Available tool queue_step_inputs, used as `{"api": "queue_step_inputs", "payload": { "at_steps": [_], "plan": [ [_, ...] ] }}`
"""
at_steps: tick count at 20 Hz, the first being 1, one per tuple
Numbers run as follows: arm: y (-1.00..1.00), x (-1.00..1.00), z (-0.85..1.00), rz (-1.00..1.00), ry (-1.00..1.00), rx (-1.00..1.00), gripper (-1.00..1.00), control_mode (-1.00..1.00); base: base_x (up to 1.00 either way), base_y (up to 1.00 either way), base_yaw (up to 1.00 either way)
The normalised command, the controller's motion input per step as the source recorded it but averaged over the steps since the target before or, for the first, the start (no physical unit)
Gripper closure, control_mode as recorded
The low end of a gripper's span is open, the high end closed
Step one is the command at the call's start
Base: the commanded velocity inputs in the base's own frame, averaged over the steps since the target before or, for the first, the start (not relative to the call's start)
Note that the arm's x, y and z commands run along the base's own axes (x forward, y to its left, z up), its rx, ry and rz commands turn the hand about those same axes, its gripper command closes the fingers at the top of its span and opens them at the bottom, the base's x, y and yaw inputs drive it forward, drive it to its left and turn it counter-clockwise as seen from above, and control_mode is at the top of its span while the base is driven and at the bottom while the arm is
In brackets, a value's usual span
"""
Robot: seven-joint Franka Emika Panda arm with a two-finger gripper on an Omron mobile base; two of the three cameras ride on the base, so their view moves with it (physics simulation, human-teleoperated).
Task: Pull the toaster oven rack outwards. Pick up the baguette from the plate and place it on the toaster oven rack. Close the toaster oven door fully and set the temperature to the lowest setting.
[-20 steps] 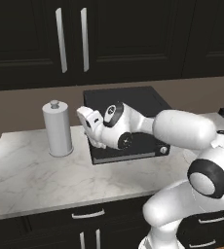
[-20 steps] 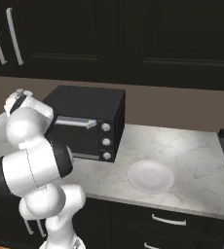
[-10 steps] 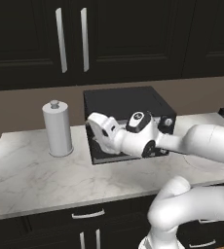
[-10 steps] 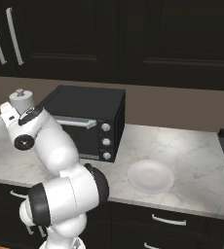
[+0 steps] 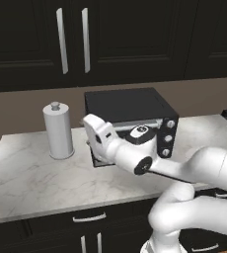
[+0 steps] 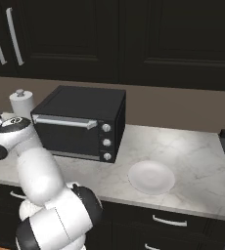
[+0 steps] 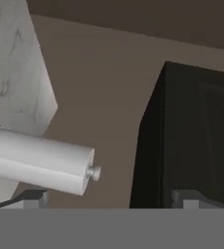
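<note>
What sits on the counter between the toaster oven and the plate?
Nothing: in the right base view, only bare marble counter runs from the toaster oven to the empty white plate.

Matt black toaster oven with a brushed-metal handle, glossy white plate, polished marble counter, smooth white canister.

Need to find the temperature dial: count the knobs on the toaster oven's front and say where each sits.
3. They form one column at the right end of the toaster oven front, beside the closed door: top knob, middle knob, bottom knob. None looks hidden in the right base view.
</note>
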Motion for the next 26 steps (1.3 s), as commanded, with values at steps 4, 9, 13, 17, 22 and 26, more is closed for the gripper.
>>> {"api": "queue_step_inputs", "payload": {
  "at_steps": [4,9,13,17,22,26],
  "plan": [
    [0.38,-0.73,0.96,-0.43,0.25,0.19,-1.00,-1.00,0.00,0.00,0.00],
    [0.15,-0.68,0.92,-0.46,0.36,0.25,-1.00,-1.00,0.00,0.00,0.00],
    [-0.05,-0.41,0.72,-0.42,0.50,0.35,-1.00,-1.00,0.00,0.00,0.00],
    [-0.33,-0.13,0.22,-0.34,0.49,0.43,-1.00,-1.00,0.00,0.00,0.00],
    [-0.61,-0.11,-0.22,-0.29,0.25,0.40,-1.00,-1.00,0.00,0.00,0.00],
    [-0.72,-0.24,-0.62,-0.23,0.01,0.33,-1.00,-1.00,0.00,0.00,0.00]
  ]
}}
